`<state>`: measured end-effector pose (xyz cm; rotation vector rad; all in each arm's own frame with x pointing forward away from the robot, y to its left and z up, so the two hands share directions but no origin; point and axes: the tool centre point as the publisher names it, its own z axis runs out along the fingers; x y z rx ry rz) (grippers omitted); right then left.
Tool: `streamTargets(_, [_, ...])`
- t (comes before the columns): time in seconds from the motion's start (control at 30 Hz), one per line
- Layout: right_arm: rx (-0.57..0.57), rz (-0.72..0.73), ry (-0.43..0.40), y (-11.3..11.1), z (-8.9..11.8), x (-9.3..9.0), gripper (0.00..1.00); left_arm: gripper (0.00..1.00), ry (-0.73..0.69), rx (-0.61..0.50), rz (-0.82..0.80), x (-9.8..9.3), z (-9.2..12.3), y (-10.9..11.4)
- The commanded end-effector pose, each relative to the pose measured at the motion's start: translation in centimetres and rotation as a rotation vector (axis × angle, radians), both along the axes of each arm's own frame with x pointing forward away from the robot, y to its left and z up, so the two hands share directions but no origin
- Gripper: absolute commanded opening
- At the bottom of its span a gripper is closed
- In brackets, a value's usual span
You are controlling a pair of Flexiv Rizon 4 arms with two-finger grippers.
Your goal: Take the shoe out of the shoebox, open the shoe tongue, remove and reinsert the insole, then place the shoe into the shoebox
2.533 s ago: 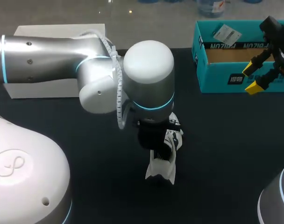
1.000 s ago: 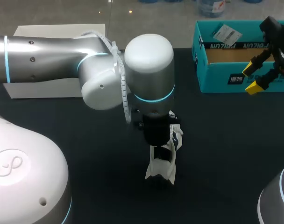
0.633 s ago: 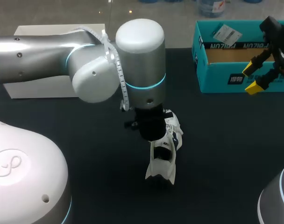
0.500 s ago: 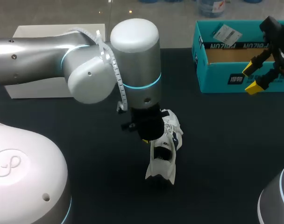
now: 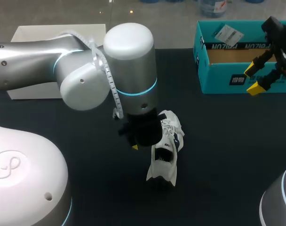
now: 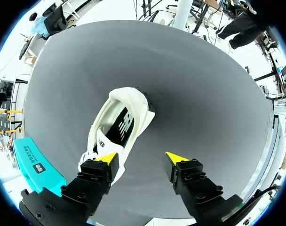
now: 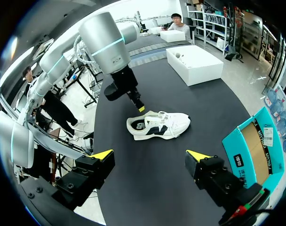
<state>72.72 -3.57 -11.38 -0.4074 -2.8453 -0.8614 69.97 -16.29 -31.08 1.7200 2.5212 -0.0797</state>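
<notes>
Shoe (image 5: pixel 164 149) lies near the middle of the dark counter (image 5: pixel 227 155), outside the teal shoebox (image 5: pixel 218 77) at far right. The left arm (image 5: pixel 129 66) has drawn left off the shoe since earlier. Its end effector (image 6: pixel 140 159) hangs spread, one finger just beside the laces. The right end effector (image 7: pixel 150 154), also spread, has stayed by the shoebox, which carries dark print and a white tag. The shoe's long axis runs near to far, heel near, toe far.

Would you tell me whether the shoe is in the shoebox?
Out: the shoe rests on the table, well apart from the open shoebox.
</notes>
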Motion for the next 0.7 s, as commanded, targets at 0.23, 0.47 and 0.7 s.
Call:
streamTargets(0.23, [-0.003,0.001,0.002,0.0,-0.1,0.2,1.0,1.0,-0.002,-0.002,-0.001,-0.1,0.0,0.1])
streamTargets(0.47, [-0.003,0.001,0.002,0.0,-0.1,0.2,1.0,1.0,0.043,0.014,0.072,0.1,0.1,0.4])
streamTargets(0.7, [-0.003,0.001,0.002,0.0,-0.1,0.2,1.0,1.0,0.062,0.083,0.346,-1.0,0.6,2.0])
